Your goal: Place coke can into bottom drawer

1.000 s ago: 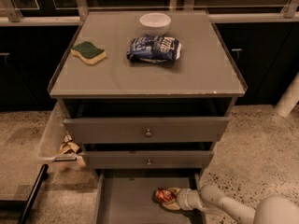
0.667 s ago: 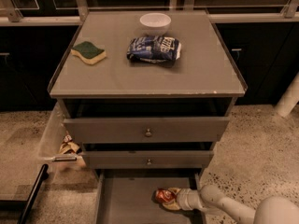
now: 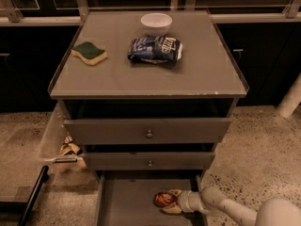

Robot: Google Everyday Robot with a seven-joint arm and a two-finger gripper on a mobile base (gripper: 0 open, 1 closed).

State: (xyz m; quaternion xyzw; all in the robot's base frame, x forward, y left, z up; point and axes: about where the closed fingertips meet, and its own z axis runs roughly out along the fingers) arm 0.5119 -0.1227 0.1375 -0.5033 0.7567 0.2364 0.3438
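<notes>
The gripper has opened wide since a second ago: it stays at 5 o'clock, fingers [image 3: 171,209] still opening at the coke can [image 3: 163,199]. The can lies in the open bottom drawer [image 3: 127,202], toward its 3 o'clock side.

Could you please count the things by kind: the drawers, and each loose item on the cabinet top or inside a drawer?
Drawers: 3: top drawer, middle drawer, bottom drawer pulled open
White bowl: 1
Sponge: 1
Blue snack bag: 1
Coke can: 1, inside the bottom drawer, at the gripper
Total: 7
</notes>
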